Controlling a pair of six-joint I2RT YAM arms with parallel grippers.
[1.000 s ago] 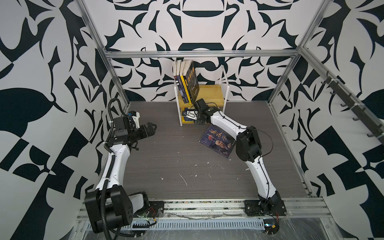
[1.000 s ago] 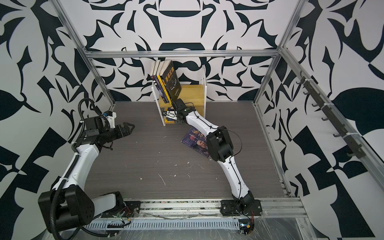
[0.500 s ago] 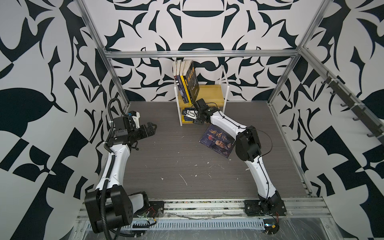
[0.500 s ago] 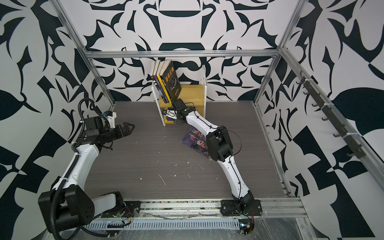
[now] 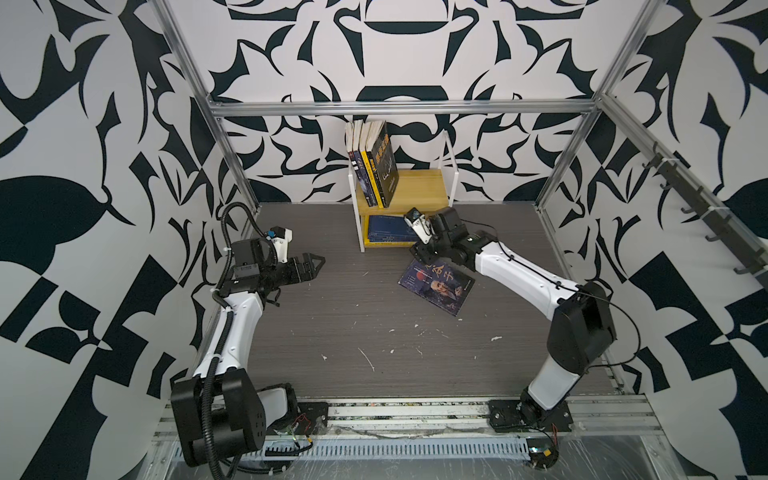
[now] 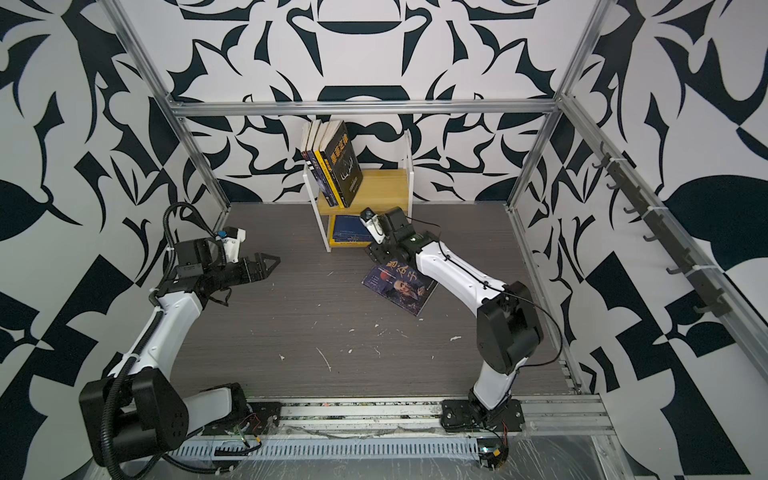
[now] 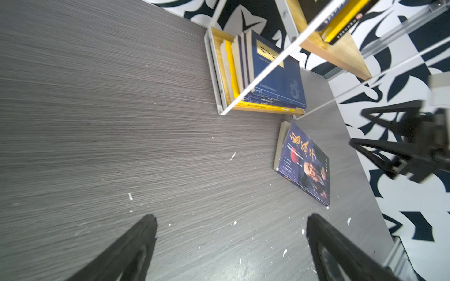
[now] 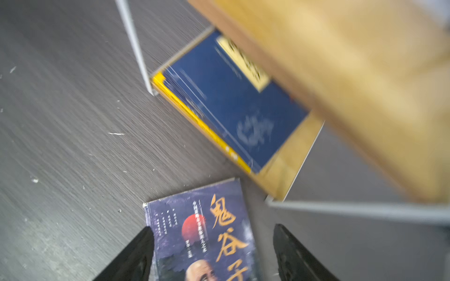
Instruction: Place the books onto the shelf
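Where the grey wood-grain table ends at upper centre, the boxy yellowish wooden shelf holds upright books. Just below-right a glossy purple book lies flat, long axis upper-left to lower-right, beneath the spread right gripper. The left gripper gapes wide.

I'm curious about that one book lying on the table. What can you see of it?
The loose book is a thin paperback, dark purple-blue, with gold characters, a red disc and a bald man's face. It lies flat, cover up, askew on the grey table, just clear of the shelf. The right gripper hangs open over its shelf-side end, not gripping it.
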